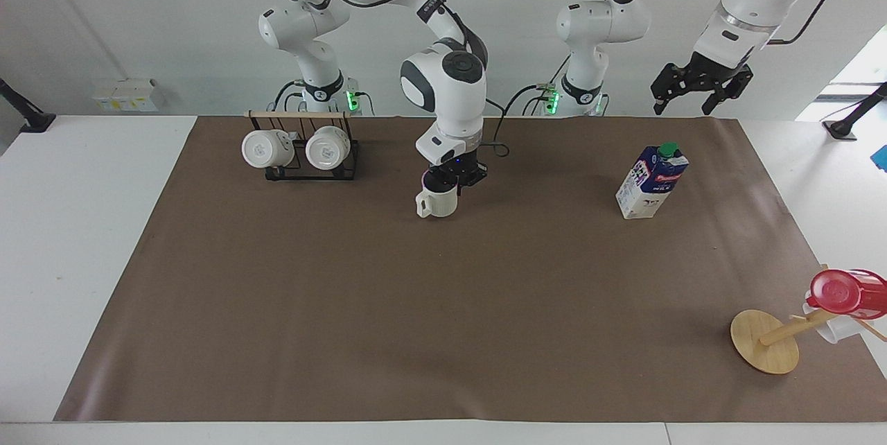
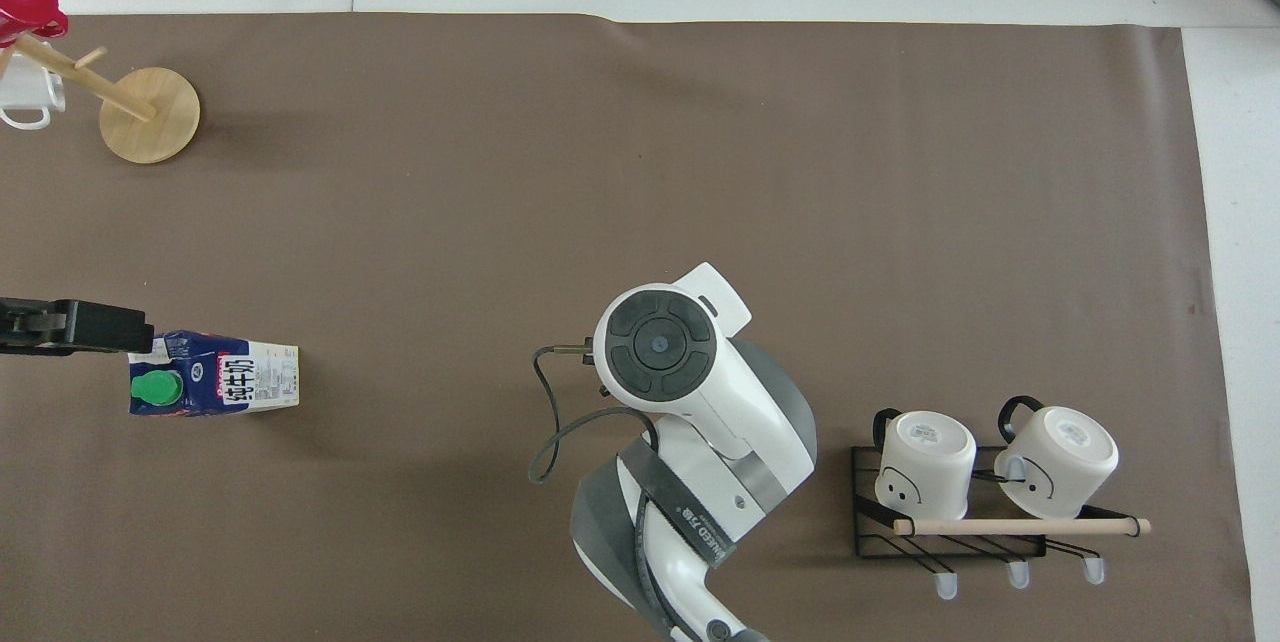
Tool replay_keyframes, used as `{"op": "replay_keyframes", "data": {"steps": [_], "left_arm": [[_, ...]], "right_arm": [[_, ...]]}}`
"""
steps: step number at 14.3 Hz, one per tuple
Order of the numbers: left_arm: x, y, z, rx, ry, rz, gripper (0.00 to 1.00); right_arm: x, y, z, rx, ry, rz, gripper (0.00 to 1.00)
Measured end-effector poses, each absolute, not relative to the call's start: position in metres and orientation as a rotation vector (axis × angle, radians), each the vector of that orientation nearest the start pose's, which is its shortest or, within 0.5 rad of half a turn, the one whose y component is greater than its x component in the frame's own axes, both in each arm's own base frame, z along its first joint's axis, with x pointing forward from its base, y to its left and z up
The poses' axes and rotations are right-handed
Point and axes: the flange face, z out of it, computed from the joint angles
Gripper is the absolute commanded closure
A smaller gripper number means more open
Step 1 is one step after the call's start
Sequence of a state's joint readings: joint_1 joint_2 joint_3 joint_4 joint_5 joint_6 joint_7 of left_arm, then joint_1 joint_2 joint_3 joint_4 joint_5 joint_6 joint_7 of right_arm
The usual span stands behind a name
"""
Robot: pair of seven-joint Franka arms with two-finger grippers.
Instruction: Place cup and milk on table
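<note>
Right end effector [image 1: 449,180] is gripping the cup [image 1: 438,202] by its rim, hanging straight below, just over the desk [image 1: 83,175].

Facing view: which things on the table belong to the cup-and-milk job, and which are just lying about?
In the job:
- cup, held by the shut right gripper
- milk, standing on the table
- left gripper, open, raised

Lying about:
- black rack with two white mugs
- wooden stand
- red cup
</note>
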State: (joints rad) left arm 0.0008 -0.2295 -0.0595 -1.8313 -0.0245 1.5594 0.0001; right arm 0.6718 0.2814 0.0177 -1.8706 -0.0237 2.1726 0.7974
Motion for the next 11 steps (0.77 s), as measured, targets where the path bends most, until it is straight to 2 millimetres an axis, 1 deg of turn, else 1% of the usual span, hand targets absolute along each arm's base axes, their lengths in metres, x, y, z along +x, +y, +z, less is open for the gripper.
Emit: {"op": "replay_keyframes", "data": {"steps": [3, 6, 7, 9, 11], "left_arm": [[0.476, -0.026, 0.611, -3.15, 0.139, 0.055, 0.0], [0.473, -0.004, 0.594, -3.149, 0.192, 0.013, 0.0], [0.471, 0.0, 0.589, -3.149, 0.196, 0.005, 0.0], [0.47, 0.0, 0.576, -3.146, 0.197, -0.03, 0.0], [0.472, -0.002, 0.559, -3.14, 0.203, -0.084, 0.0]], "right_arm": [[0.48, 0.397, 0.359, -3.138, 0.144, -0.034, 1.0], [0.479, 0.396, 0.355, -3.141, 0.143, -0.029, 1.0], [0.48, 0.396, 0.354, -3.14, 0.143, -0.03, 1.0], [0.48, 0.397, 0.351, -3.137, 0.143, -0.035, 1.0], [0.48, 0.397, 0.35, -3.136, 0.143, -0.036, 1.0]]}}
